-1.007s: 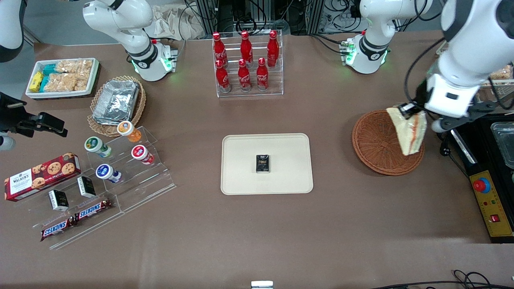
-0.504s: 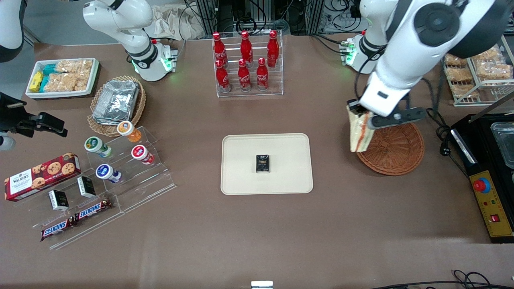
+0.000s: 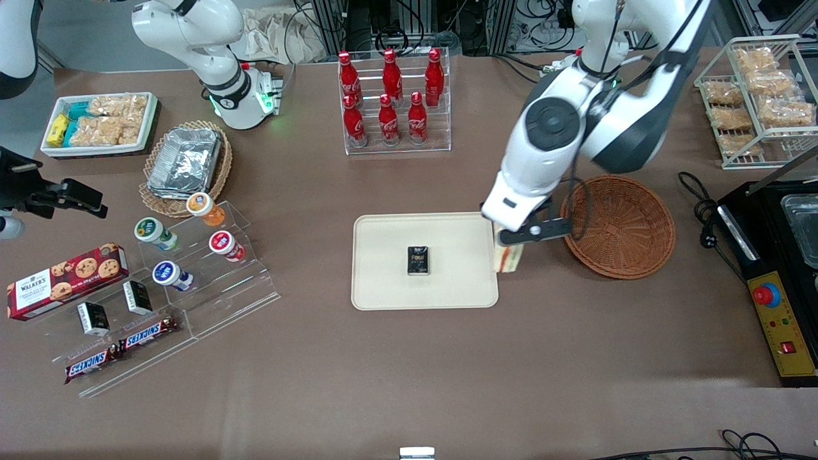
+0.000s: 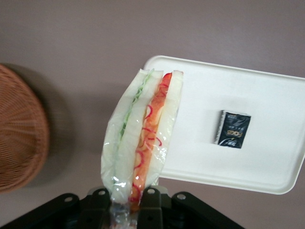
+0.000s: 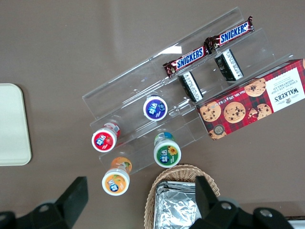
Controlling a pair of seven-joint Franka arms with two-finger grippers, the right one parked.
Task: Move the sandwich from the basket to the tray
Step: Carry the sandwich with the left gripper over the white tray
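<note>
My left gripper (image 3: pixel 511 237) (image 4: pixel 125 200) is shut on the sandwich (image 3: pixel 509 257) (image 4: pixel 140 136), a clear-wrapped wedge of white bread with an orange-red filling stripe. The sandwich hangs above the edge of the cream tray (image 3: pixel 390 291) (image 4: pixel 267 90) that faces the basket, between tray and basket. The reddish-brown wicker basket (image 3: pixel 623 223) (image 4: pixel 19 138) sits on the table toward the working arm's end, with nothing in it. A small black packet (image 3: pixel 418 260) (image 4: pixel 232 129) lies in the middle of the tray.
A clear rack of red bottles (image 3: pixel 393 102) stands farther from the front camera than the tray. A black appliance with a yellow control panel (image 3: pixel 783 326) and a wire rack of snack packets (image 3: pixel 754 96) sit at the working arm's end. Acrylic shelves with cups and bars (image 3: pixel 172 275) lie toward the parked arm's end.
The left gripper has carried the sandwich from over the basket sideways to the tray's nearest edge, and it hangs lower now. The basket is left empty.
</note>
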